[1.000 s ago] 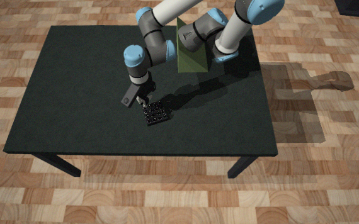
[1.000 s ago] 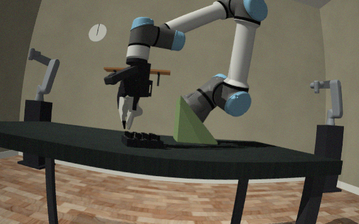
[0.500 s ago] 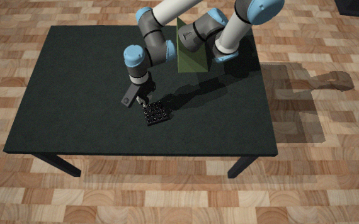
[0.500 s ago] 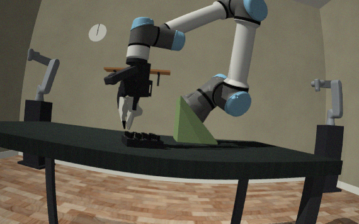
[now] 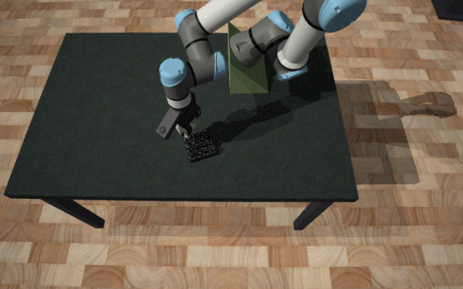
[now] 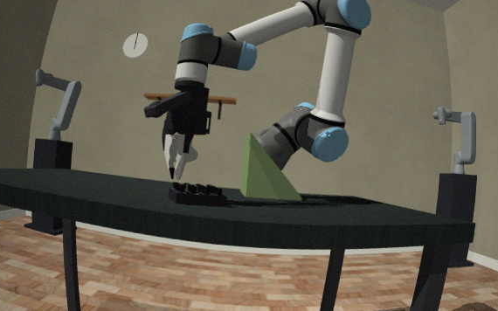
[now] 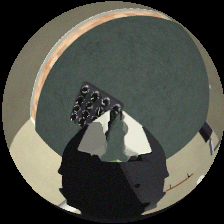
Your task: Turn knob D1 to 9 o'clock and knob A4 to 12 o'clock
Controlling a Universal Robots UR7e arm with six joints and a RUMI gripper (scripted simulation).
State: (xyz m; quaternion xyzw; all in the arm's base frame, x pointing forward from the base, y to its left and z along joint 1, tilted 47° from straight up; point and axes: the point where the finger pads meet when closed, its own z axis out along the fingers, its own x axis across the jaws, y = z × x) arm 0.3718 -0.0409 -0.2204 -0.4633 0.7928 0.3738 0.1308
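Observation:
The black knob box [image 5: 205, 157] [image 6: 204, 200] [image 7: 106, 94] lies flat on the table, turned at an angle in the wrist view. Rows of small black knobs stand on its top. Their pointer directions, the hour marks and the socket are too small or dark to read, so I cannot tell which knobs are D1 and A4. My gripper [image 5: 187, 137] [image 6: 175, 178] [image 7: 115, 111] points down over the box's back left corner in the top view. Its fingertips are slightly apart, a little above the knobs, with nothing between them. In the wrist view the fingers partly cover the nearest corner knob.
The dark table [image 5: 97, 162] [image 6: 104, 205] bears the box. A green wedge-shaped mount [image 5: 248, 81] [image 6: 263, 183] stands at the arm's base, behind and right of the box. The arm reaches over the table from there. Two grey robot arms on dark pedestals stand beyond the table in the exterior view.

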